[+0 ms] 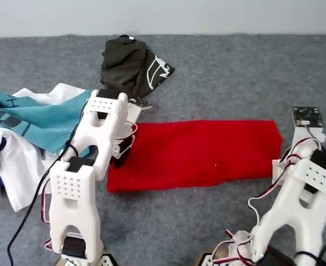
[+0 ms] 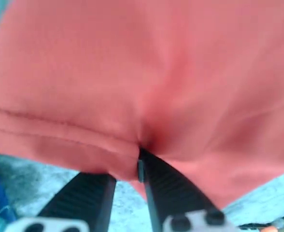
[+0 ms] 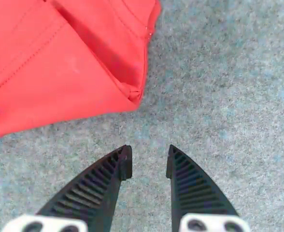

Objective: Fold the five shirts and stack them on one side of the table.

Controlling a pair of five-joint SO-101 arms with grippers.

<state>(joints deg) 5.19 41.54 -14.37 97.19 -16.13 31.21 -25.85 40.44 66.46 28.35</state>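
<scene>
A red shirt point(image 1: 202, 152) lies folded into a long band across the middle of the grey table. My left gripper point(image 1: 123, 148) sits at the band's left end and is shut on the red shirt point(image 2: 147, 82), with a pinch of cloth bunched between its fingers point(image 2: 168, 186). Off the band's right end, my right gripper point(image 3: 149, 154) hangs open over bare carpet, just short of the red shirt's corner point(image 3: 134, 92). A dark shirt point(image 1: 131, 65) lies crumpled at the back. A teal shirt point(image 1: 35, 119) rests on a white shirt point(image 1: 10, 163) at the left.
The grey carpeted table top point(image 1: 235, 72) stretches open at the back right and along the front between the two arm bases. The right arm point(image 1: 310, 180) stands at the right edge. The left arm's cable point(image 1: 27, 213) trails beside the white shirt.
</scene>
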